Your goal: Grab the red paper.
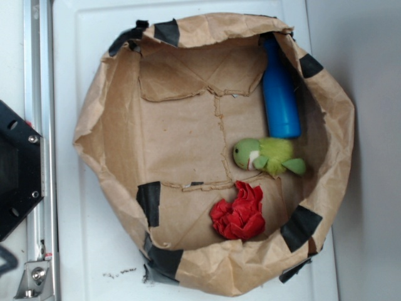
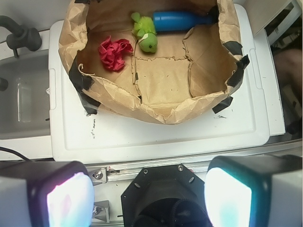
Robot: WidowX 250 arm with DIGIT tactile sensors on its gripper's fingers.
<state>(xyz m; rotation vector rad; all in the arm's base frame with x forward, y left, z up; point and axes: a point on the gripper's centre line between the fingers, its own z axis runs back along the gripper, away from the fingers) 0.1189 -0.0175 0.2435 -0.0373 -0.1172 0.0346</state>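
A white worktop (image 1: 81, 188) is seen carrying a low tub of crumpled brown paper (image 1: 207, 269), its rim patched with strips of black tape (image 1: 302, 227). A metal rail (image 1: 37, 94) is seen along one edge of the worktop, with a black mount beside it.

In the wrist view, the hand (image 2: 149, 194) is seen at the bottom of the picture, held wide, with its two pale pads (image 2: 227, 194) far apart and nothing between them. It is kept high and outside the tub, over the rail side of the worktop.

The red paper (image 2: 114, 51) is found inside the tub, on its brown floor close to the wall, well apart from the hand and up to the left of it in the wrist view. The near wall of the tub is placed between the hand and the wad.

Just beside the red paper a green plush toy (image 2: 146, 33) is laid, and beyond that a blue bottle (image 2: 177, 21) is laid on its side against the tub's wall. The toy appears to touch the bottle.
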